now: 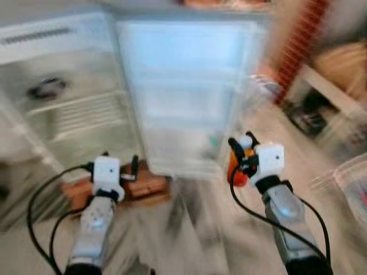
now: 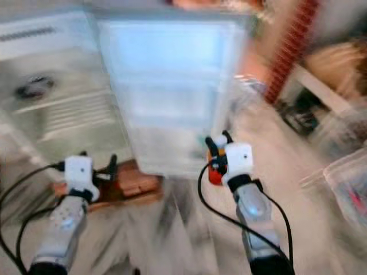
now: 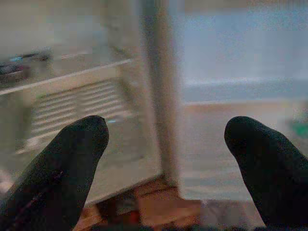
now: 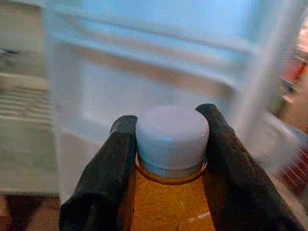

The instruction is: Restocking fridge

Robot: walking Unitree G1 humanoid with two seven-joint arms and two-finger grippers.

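Observation:
The white fridge stands open ahead, its door (image 1: 183, 91) swung out with shelves (image 4: 159, 45) on its inner side, and wire shelves (image 1: 74, 109) inside the cabinet at the left. My right gripper (image 1: 239, 150) is shut on an orange juice bottle (image 4: 168, 202) with a white cap (image 4: 172, 137), held low in front of the door. My left gripper (image 1: 120, 163) is open and holds nothing; its fingers (image 3: 67, 168) point at the cabinet's lower part. The eye views are blurred.
A dark item (image 1: 46, 87) lies on an upper fridge shelf. A brown wooden block (image 1: 140, 186) sits under the fridge's front. A clear plastic bin (image 1: 350, 183) stands at the right, with shelving and clutter (image 1: 321, 86) behind it.

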